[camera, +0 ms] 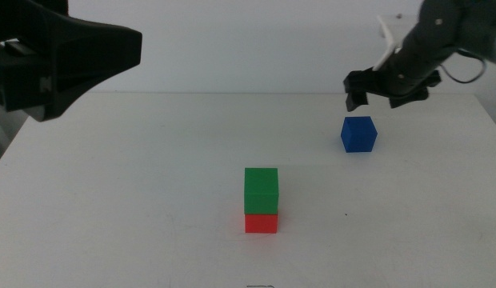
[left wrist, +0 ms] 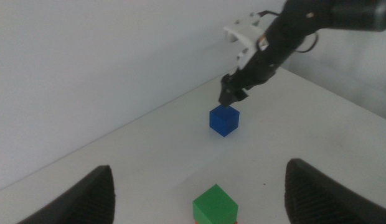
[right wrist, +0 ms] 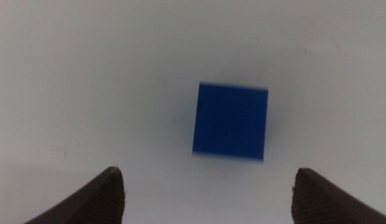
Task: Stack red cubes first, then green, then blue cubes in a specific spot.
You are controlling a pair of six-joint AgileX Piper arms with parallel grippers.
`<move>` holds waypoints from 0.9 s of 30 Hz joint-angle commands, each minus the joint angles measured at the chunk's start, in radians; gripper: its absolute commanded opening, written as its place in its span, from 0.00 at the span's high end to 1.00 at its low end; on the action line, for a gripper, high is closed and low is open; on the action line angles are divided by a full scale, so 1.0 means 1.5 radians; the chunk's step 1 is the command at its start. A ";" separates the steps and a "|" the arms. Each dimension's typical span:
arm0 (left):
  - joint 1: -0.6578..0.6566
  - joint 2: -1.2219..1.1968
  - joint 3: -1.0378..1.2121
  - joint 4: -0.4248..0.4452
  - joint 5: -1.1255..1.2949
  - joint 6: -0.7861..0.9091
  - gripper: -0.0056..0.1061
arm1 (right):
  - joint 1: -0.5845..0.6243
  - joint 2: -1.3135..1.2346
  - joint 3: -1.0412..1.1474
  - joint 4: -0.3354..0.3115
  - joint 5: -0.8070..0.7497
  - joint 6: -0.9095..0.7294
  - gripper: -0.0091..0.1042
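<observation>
Hovering wide above blue cube (right wrist: 231,121), right end effector (camera: 386,96), left end effector (left wrist: 199,190) wide, green (camera: 261,190) on red (camera: 261,222)

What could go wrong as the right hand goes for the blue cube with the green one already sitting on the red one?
1. The open right hand hovers above the small solid blue cube, which looks nearly square to it in the right wrist view; a closing grip could catch corners and twist it if the hand turned.
2. The small green cube rests on the small red cube; a rough placement might topple that stack.

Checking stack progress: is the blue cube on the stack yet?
Off. The blue cube sits on the table, apart from the green cube; right hand above it.
</observation>
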 commanded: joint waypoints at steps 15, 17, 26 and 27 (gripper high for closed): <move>-0.001 0.000 -0.018 -0.020 -0.047 -0.005 0.11 | -0.002 0.132 -0.137 -0.029 0.001 0.001 0.09; -0.001 0.000 -0.018 -0.020 -0.047 -0.005 0.11 | -0.002 0.139 -0.138 -0.030 -0.001 0.012 0.09; -0.001 0.000 -0.018 -0.020 -0.047 -0.005 0.11 | -0.002 0.153 -0.138 -0.089 -0.015 0.093 0.36; -0.001 0.000 -0.018 -0.020 -0.047 -0.005 0.11 | -0.002 0.153 -0.138 -0.100 -0.016 0.103 0.45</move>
